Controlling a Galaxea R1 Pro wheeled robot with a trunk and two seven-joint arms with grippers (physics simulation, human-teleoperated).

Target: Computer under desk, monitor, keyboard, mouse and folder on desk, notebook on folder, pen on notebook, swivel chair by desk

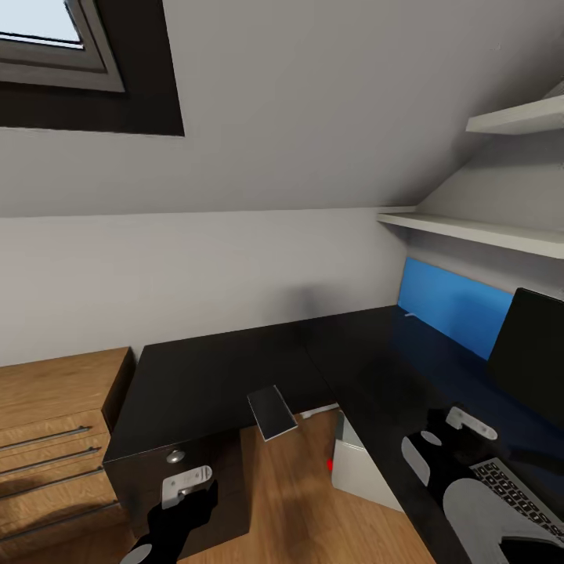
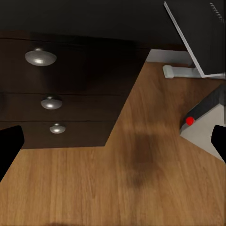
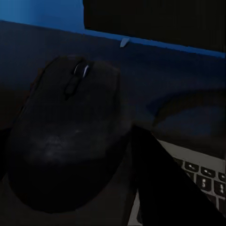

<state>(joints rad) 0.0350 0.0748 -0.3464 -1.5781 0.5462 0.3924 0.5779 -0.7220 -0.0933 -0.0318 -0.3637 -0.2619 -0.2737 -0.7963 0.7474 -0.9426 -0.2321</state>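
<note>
Right gripper (image 3: pixel 70 155) around mouse (image 3: pixel 66 136)

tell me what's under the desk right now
Under the desk, a light grey computer with a red dot stands on the wood floor, mostly hidden by the desktop. A black drawer unit with round metal knobs is there too. Whatever sits deeper beneath is covered.
</note>
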